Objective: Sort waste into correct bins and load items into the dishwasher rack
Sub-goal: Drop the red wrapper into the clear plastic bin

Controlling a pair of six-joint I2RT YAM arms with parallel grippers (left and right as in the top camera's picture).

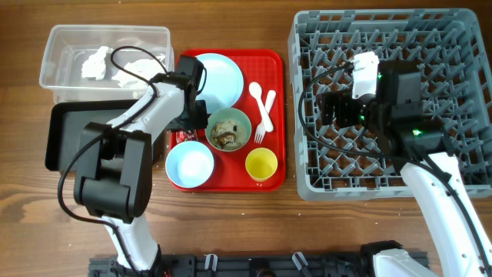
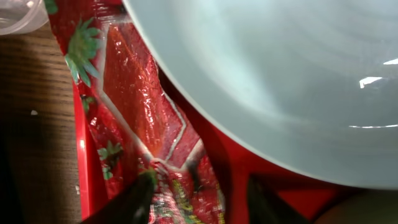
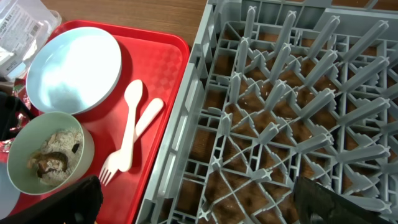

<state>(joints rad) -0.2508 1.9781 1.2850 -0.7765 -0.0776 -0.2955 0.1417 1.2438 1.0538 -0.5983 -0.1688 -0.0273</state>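
Left gripper (image 2: 202,199) is straddling the red-striped wrapper (image 2: 143,106), fingers spread; right gripper (image 3: 199,208) is hanging wide open over the dishwasher rack (image 3: 298,112).

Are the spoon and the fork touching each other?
Touching. The right wrist view shows the white spoon and the white fork crossing, their handles overlapping with no gap between them.

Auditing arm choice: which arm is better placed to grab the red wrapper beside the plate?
Left. Its jaws are right at the wrapper, beside the plate; the right arm's jaws hover over the rack, across the tray.
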